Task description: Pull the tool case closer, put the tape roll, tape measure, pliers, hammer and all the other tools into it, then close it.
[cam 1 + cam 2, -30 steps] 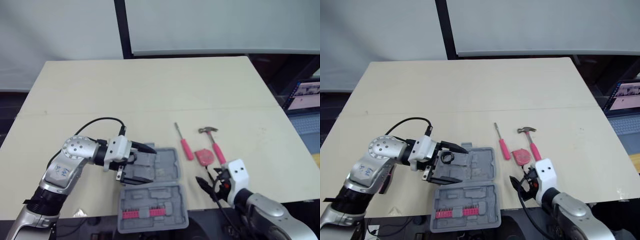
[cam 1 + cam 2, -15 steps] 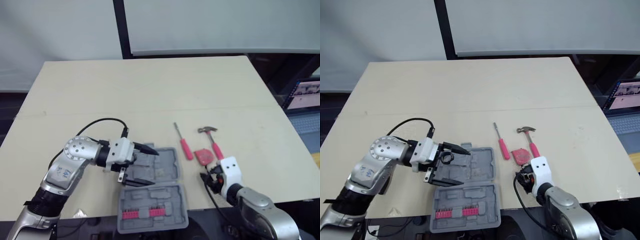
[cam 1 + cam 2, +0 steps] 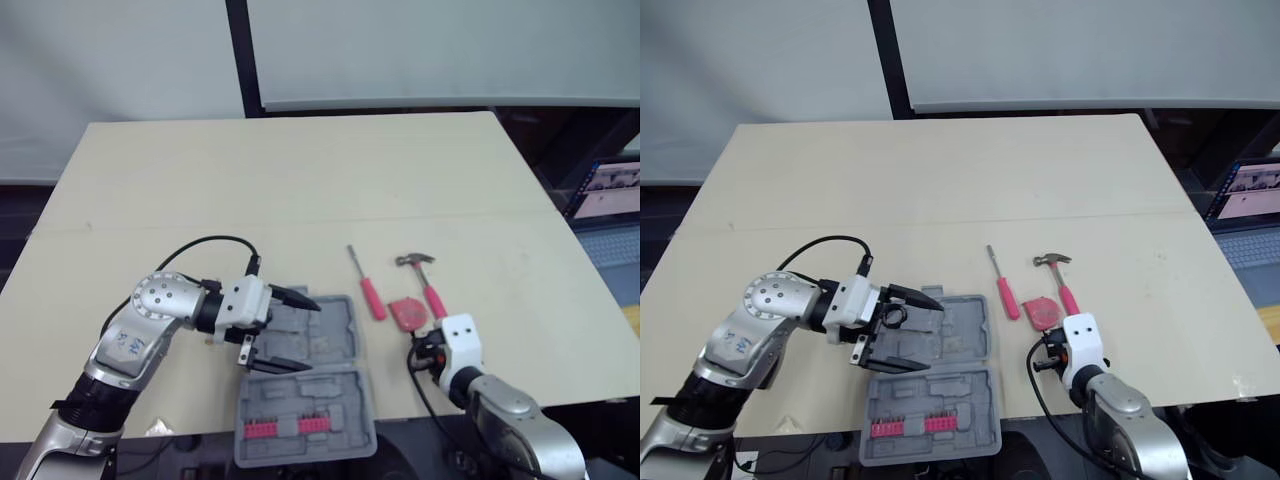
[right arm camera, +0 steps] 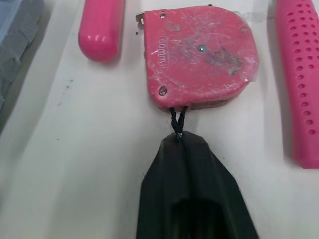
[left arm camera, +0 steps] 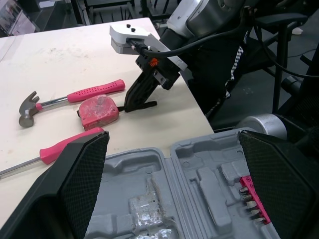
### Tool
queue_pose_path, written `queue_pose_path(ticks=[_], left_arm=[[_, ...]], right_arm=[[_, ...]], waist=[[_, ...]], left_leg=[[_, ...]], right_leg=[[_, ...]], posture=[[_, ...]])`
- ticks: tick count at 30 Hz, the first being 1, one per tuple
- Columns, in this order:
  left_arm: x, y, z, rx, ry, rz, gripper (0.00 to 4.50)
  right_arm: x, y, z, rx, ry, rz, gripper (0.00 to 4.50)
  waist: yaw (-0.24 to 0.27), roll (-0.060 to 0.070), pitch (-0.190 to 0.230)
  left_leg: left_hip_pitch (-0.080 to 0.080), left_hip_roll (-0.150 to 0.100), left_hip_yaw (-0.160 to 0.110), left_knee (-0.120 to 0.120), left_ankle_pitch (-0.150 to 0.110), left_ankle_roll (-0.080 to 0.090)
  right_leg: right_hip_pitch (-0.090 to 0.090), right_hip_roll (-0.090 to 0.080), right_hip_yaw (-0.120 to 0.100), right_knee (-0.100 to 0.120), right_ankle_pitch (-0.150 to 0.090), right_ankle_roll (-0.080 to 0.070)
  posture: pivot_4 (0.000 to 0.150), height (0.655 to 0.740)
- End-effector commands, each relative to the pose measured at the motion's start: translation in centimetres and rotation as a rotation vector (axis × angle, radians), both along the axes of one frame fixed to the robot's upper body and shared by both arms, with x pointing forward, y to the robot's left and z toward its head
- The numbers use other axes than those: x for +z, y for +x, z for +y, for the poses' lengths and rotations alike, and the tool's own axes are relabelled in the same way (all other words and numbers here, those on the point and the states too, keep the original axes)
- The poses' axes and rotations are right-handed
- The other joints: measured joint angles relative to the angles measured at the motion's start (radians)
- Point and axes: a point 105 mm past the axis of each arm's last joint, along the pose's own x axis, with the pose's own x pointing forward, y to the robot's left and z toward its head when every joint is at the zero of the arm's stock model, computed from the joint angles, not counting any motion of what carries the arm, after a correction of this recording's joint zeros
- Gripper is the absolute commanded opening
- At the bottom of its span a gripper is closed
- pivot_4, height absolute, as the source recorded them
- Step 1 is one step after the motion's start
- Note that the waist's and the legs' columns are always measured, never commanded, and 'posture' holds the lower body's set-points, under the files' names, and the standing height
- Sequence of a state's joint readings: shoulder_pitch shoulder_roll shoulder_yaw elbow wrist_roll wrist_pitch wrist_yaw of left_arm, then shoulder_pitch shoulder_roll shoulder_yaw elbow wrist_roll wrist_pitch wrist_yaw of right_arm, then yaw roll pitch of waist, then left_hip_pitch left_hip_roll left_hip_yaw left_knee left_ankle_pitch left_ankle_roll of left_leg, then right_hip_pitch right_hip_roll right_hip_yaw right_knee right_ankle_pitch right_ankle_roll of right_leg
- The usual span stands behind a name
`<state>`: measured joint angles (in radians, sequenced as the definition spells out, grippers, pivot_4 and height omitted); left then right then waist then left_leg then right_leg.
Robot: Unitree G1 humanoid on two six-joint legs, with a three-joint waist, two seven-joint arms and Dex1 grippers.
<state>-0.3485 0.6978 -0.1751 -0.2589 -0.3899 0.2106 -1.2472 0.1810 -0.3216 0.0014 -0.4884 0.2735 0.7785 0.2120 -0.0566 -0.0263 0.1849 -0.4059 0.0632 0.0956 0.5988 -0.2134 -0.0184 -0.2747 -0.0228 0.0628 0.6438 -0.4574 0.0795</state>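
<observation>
The pink tape measure [image 4: 199, 55] carries small raised lettering that seems to read "80mm".

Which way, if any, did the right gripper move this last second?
Yes. The right gripper went forward to the tape measure, which stayed beside the hammer; its fingers now pinch the cord.

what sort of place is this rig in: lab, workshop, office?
Most likely an indoor robotics lab or test room: a plain beige table holding a small tool case, blank white wall panels behind it, and a lit laptop screen off its right edge.
</observation>
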Motion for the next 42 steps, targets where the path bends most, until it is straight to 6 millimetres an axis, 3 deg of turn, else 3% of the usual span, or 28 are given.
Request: queue_pose_path(ticks=[1, 6, 14, 29, 42], left_arm=[[0.6, -0.2, 0.1, -0.014, 0.001, -0.027, 4.50], [0.6, -1.0, 0.5, -0.029, 0.015, -0.016, 4.50], [-0.6, -2.9, 0.1, -0.098, 0.042, 0.018, 4.50], [-1.2, -5.0, -0.4, -0.126, 0.047, 0.062, 4.50], [-1.4, -5.2, -0.4, -0.103, 0.055, 0.074, 4.50]], right_arm=[[-0.4, -0.4, -0.3, -0.010, 0.004, 0.013, 0.05], [0.5, -3.9, 1.1, 0.161, 0.073, 0.073, 0.05], [1.5, -7.8, 1.0, 0.264, 0.084, 0.168, 0.05], [0.0, -11.8, 1.4, 0.357, 0.053, 0.343, 0.05], [0.3, -12.0, 2.6, 0.397, 0.109, 0.344, 0.05]], waist=[[0.000, 0.000, 0.000], [0.006, 0.000, 0.000], [-0.001, 0.000, 0.000], [0.001, 0.000, 0.000], [0.002, 0.000, 0.000]], left_leg=[[0.000, 0.000, 0.000, 0.000, 0.000, 0.000], [0.000, 0.000, 0.000, -0.001, 0.000, 0.000], [0.000, 0.000, 0.000, -0.002, 0.000, 0.000], [-0.001, 0.000, -0.001, -0.004, -0.001, 0.000], [-0.001, 0.000, -0.001, -0.004, -0.002, 0.000]], right_leg=[[0.000, 0.000, 0.000, 0.000, 0.000, 0.000], [0.000, 0.000, 0.000, -0.002, 0.000, 0.000], [0.001, -0.001, 0.000, -0.003, 0.000, 0.000], [0.001, -0.001, 0.000, -0.007, 0.000, 0.000], [0.001, -0.001, 0.000, -0.007, 0.000, 0.000]], posture=[[0.150, 0.7400], [0.150, 0.7400], [0.150, 0.7400], [0.150, 0.7400], [0.150, 0.7400]])
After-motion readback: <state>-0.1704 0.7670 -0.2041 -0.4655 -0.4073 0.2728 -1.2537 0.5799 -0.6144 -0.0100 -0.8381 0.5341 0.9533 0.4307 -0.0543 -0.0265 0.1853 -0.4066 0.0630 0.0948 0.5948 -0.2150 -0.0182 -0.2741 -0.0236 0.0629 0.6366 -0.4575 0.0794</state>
